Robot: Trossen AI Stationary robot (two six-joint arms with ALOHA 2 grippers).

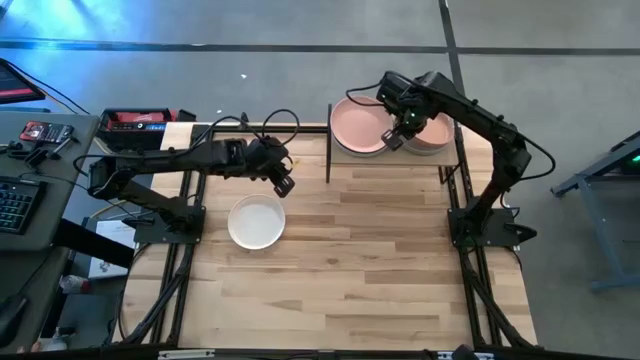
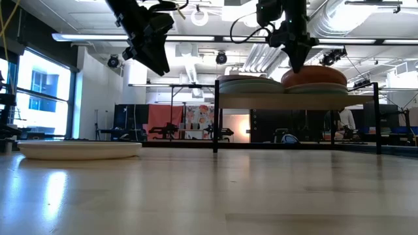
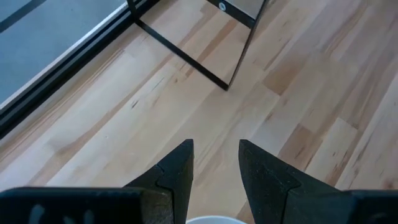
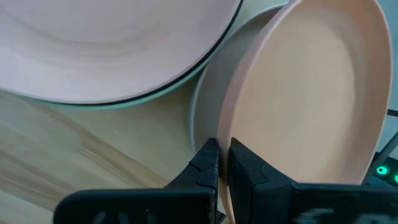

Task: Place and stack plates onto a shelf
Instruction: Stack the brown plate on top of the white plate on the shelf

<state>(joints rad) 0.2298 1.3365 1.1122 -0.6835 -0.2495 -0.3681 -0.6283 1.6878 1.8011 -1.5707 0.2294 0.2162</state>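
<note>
Right gripper (image 4: 222, 163), jaws pinching the rim of a tilted pink plate (image 4: 305, 93), is over the shelf (image 1: 340, 163) beside another stack (image 1: 358, 127), whose lower plates are apparently hidden. Left gripper (image 3: 216, 163), jaws narrowly parted and empty, hovers near a white plate (image 1: 256, 221).

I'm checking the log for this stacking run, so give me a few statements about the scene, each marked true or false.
1. The right gripper pinches the rim of a salmon pink plate at the shelf. True.
2. The left gripper holds a plate. False: its fingers are apart with nothing between them, above the tabletop.
3. A white plate lies flat on the tabletop. True.
4. The shelf is bare. False: plates are stacked on it in two piles.
5. The white plate sits on the shelf. False: it lies on the tabletop, apart from the shelf.
</note>
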